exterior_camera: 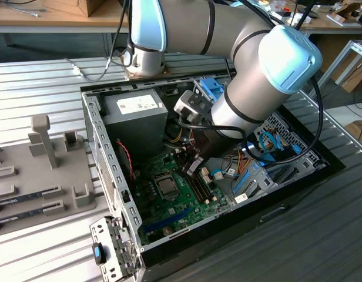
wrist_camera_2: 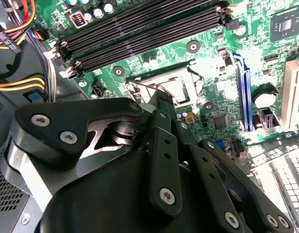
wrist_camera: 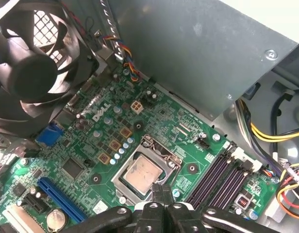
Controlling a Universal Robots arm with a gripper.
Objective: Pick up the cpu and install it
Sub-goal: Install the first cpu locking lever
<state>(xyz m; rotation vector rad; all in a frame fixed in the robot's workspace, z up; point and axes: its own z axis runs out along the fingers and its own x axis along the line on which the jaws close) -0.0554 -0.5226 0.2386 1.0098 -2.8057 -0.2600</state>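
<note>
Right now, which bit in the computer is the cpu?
Look at the green motherboard inside the open case. Near its middle sits a metal socket frame, and the cpu lies in it. It is the one flat silvery square; the memory slots beside it are long and black.

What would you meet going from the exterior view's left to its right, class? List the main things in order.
Grey holder tray → grey power-supply box → cpu in its socket on the green board → gripper → bundle of coloured cables.

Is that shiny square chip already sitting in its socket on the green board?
Yes, in the first wrist view the cpu lies flat inside the socket frame.
</note>
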